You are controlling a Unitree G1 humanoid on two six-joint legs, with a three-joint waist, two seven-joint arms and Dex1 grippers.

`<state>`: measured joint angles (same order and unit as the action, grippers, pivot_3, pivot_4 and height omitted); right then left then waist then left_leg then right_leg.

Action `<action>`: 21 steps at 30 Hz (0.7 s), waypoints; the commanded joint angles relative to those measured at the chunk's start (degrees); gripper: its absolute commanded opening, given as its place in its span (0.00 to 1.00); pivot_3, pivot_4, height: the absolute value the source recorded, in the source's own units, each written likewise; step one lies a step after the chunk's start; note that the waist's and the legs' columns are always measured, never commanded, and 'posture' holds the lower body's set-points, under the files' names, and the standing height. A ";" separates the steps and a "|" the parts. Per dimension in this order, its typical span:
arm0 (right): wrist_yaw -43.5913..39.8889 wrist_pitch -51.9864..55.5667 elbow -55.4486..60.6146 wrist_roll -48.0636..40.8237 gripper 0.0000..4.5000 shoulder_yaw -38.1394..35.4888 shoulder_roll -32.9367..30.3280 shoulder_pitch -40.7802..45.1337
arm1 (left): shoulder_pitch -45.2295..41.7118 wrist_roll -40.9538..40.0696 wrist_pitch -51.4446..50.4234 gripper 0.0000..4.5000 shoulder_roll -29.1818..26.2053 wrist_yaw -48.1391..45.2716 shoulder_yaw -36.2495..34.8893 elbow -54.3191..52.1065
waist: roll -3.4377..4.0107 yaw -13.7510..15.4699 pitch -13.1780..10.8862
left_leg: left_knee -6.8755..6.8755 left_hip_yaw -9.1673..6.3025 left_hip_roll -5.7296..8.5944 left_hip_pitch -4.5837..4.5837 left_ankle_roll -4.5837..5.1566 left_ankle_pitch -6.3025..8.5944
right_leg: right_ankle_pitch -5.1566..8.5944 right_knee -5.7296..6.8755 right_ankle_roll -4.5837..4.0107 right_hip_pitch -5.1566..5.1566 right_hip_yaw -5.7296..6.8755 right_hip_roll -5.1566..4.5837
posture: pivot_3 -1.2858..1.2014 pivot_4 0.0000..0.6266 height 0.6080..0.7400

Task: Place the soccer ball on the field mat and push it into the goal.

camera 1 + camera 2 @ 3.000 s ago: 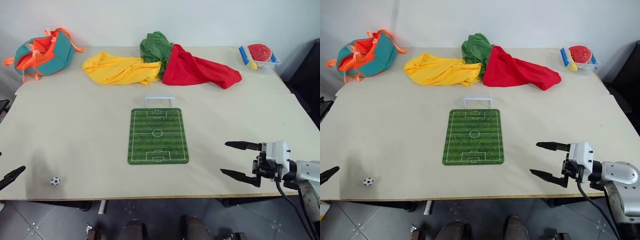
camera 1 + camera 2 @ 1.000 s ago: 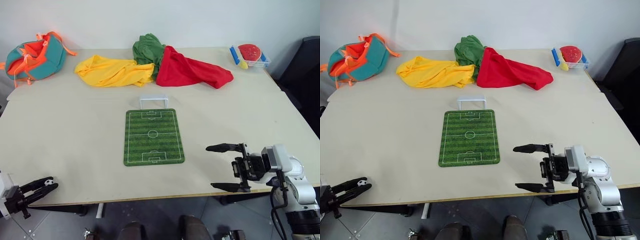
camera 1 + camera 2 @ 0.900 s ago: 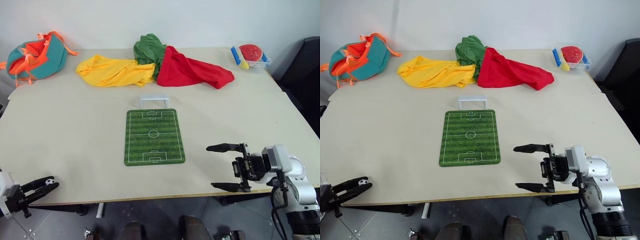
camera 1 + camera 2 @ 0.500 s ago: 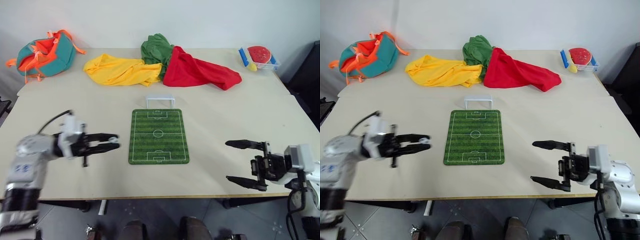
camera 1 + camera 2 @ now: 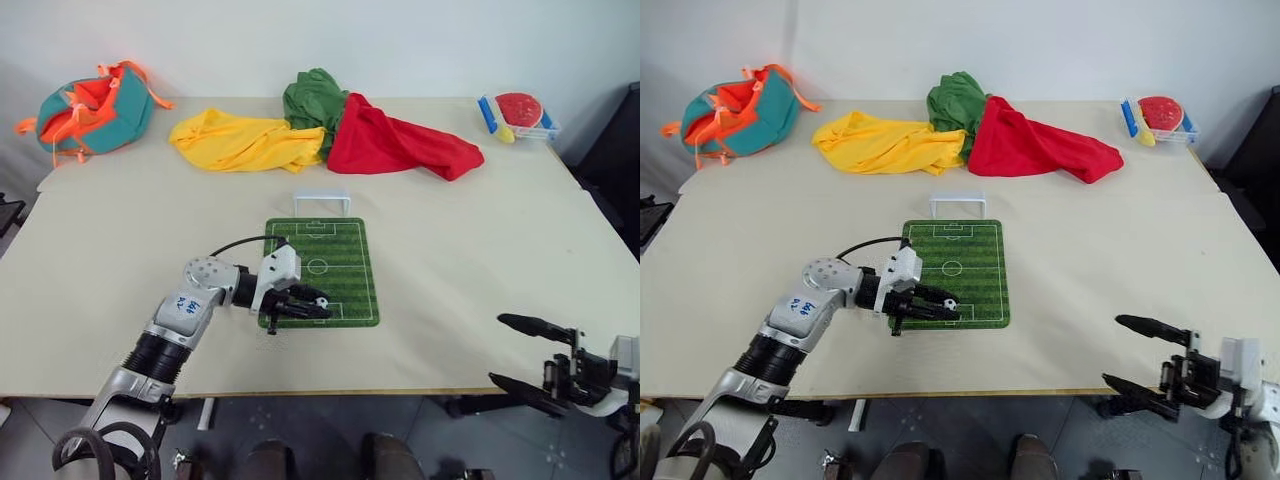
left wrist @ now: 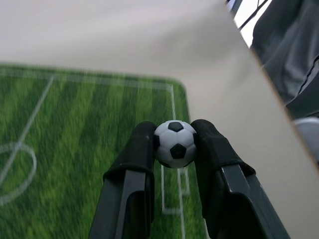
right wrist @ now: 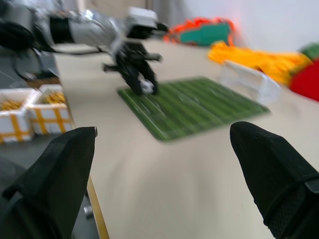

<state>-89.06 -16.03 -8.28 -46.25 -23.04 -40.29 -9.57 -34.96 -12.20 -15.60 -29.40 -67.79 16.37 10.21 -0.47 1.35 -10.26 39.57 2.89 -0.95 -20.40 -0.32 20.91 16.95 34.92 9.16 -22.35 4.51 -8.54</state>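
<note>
Left pincer (image 5: 318, 303) clamped on the soccer ball (image 6: 174, 144) over the field mat (image 5: 345, 255) — right pincer (image 5: 518, 352) apart; off the table edge

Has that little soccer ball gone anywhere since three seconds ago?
Yes. The soccer ball lay near the table's front left corner; now the left gripper holds it over the field mat's near end, opposite the goal.

Left claw (image 5: 318, 305) clamped shut, right claw (image 5: 520, 352) spread wide.
</note>
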 commanded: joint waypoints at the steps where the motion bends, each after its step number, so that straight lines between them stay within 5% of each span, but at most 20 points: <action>1: -3.44 -3.26 -1.00 -0.90 1.00 -1.13 -1.28 -0.37 | 1.01 2.30 3.38 0.19 0.16 0.39 0.77 0.66 | 0.00 0.01 0.00 | 0.02 -0.01 0.00 0.00 0.00 0.00 | 0.00 0.01 0.00 0.00 0.00 0.00 | 0.52 0.24 1.00; 21: 2.89 2.64 9.85 0.60 1.00 -0.92 1.52 -1.39 | 2.74 4.71 9.11 0.19 3.60 4.92 -0.86 4.16 | 0.02 0.18 0.01 | 0.26 -0.08 -0.01 0.00 0.03 0.02 | -0.04 0.06 0.03 0.12 0.02 -0.01 | 0.52 0.24 1.00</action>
<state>-86.82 -13.76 -0.59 -45.36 -22.99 -39.07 -10.69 -32.69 -7.72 -7.26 -25.85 -63.06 16.06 14.37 -0.45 1.53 -10.25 39.83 2.80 -0.96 -20.40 -0.29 20.93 16.91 34.98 9.18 -22.23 4.53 -8.55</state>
